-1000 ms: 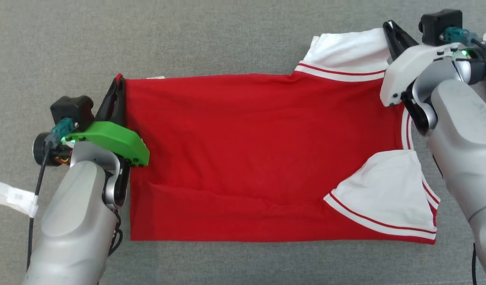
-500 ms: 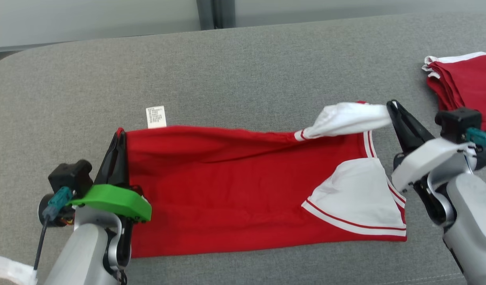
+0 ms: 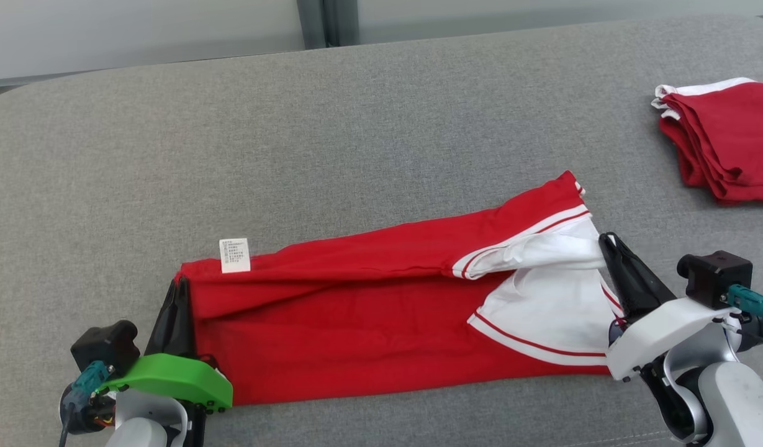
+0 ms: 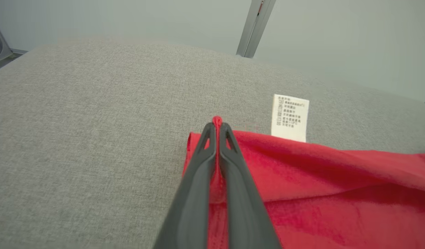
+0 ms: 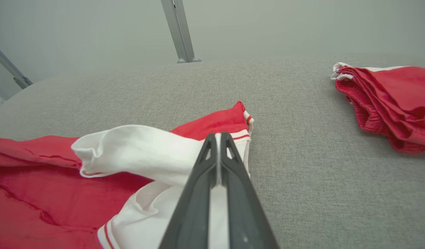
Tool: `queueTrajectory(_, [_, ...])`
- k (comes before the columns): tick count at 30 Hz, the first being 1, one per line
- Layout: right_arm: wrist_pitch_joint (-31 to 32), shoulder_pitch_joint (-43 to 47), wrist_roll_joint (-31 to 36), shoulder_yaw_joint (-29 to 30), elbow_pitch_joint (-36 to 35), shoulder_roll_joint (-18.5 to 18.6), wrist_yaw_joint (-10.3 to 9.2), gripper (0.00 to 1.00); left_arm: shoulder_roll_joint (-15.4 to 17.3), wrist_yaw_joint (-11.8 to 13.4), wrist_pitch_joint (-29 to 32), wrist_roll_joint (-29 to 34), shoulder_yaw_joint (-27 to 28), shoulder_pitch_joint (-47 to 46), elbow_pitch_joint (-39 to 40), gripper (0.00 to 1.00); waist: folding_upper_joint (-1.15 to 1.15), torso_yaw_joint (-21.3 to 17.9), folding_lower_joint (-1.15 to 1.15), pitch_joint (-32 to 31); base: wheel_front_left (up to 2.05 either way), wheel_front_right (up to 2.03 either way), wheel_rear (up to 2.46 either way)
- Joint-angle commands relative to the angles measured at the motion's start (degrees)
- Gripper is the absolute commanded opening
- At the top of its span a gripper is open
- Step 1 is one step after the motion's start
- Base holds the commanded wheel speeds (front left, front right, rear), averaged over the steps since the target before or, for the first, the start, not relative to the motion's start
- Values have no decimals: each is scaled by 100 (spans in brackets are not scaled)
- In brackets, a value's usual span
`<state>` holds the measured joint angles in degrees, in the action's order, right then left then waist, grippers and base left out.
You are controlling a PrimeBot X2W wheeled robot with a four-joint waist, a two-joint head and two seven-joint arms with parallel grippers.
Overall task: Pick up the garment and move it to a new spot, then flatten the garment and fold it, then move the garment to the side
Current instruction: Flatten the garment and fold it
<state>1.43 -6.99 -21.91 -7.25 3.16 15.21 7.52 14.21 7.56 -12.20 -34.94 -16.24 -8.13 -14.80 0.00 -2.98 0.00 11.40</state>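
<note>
Folding the red-and-white shirt by the surface's near edge, we had both jaws clamped on cloth: left on its hem corner, right on its white sleeve, to carry the layer evenly.

Here's the left gripper: two long, tapering dark-grey fingers with slotted cut-outs near the tips. They sprout from a bright green moulded plastic cover dotted with small dark screws, with a boxy black camera block and teal cable plug alongside. The right gripper has the same dark fingers but a glossy white moulded cover, its own black camera box and teal plug, and both sit on smooth, rounded silver-grey forearms.
</note>
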Motion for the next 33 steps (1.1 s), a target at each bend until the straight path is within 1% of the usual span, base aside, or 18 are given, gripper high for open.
queueTrajectory(1, [16, 111, 50, 47, -39, -22, -7, 0, -3, 0, -39, -8, 16, 92, -29, 0, 0, 4, 0, 13, 0, 0, 0])
queueTrajectory(5, [-22, 267, 136, 101, -28, -87, -7, 0, -66, -35, -87, -65, 1, 194, -118, 0, 0, 31, 0, 6, 0, 0, 0])
queueTrajectory(6, [-45, 321, 150, 135, -18, -109, -7, 15, -89, -29, -110, -81, 20, 217, -134, 0, 0, 42, 0, -2, 0, 0, 0])
queueTrajectory(7, [-43, 375, 156, 155, -1, -123, -7, 27, -104, -29, -131, -84, 34, 234, -145, 10, 0, 50, 0, -11, 0, 0, 0])
queueTrajectory(8, [-50, 451, 156, 161, -6, -137, -7, 42, -123, -42, -151, -92, 44, 260, -152, 36, 0, 59, 0, -25, 0, 0, 0])
queueTrajectory(9, [-69, 507, 145, 182, -15, -156, -7, 74, -147, -43, -167, -110, 63, 293, -148, 66, 0, 65, 0, -38, 0, 0, 0])
queueTrajectory(10, [-98, 571, 138, 206, -28, -166, -7, 100, -157, -50, -192, -120, 73, 348, -136, 100, 0, 67, 0, -50, 0, 0, 0])
queueTrajectory(13, [-147, 793, 146, 320, -60, -233, -8, 100, -191, -76, -231, -153, 137, 508, -46, 100, 0, 54, 0, -97, 0, 0, 0])
queueTrajectory(17, [-175, 1061, 178, 542, -115, -329, -7, 100, -258, -25, -273, -184, 303, 830, 261, 100, 0, 17, 0, -182, 0, 0, 0])
queueTrajectory(23, [-123, 1263, 291, 880, -174, -473, -7, 100, -324, 56, -303, 20, 478, 1134, 742, 100, 0, 16, 0, -327, 0, 0, 0])
queueTrajectory(29, [28, 942, 442, 892, 66, -469, -6, 100, -380, 79, -301, 221, 407, 937, 814, 100, 0, 104, 0, -454, 0, 0, 0])
queueTrajectory(33, [252, 556, 593, 930, 501, -420, -6, 100, -474, 92, -302, 296, 378, 825, 763, 100, 0, 210, 0, -482, 0, 0, 0])
